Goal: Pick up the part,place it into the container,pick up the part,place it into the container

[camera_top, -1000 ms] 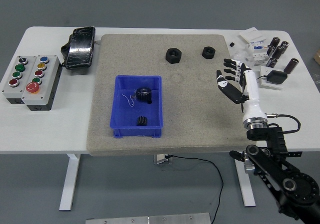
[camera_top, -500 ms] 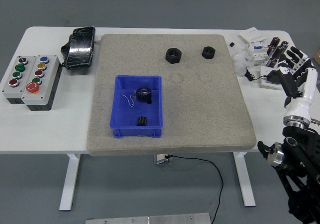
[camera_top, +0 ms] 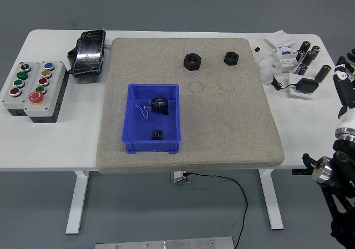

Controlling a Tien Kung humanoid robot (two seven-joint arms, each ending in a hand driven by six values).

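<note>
A blue container (camera_top: 135,135) sits on the tan mat, left of centre. Inside it lie a black gear (camera_top: 160,105) and a smaller black part (camera_top: 157,133). Two black hex nuts stay on the mat's far side: a larger one (camera_top: 192,61) and a smaller one (camera_top: 231,57). My right hand (camera_top: 346,77) is at the picture's right edge, beyond the mat and partly cut off, holding nothing. The left arm is not in view.
A grey button box (camera_top: 32,87) stands at the table's left. A black device (camera_top: 89,52) lies at the back left. Small cylinders (camera_top: 307,55), white boxes (camera_top: 283,48) and a black cabled piece (camera_top: 305,85) crowd the back right corner.
My right hand has pulled back from the mat's right side to the picture's right edge, empty. The parts in the container and the nuts have not moved.
</note>
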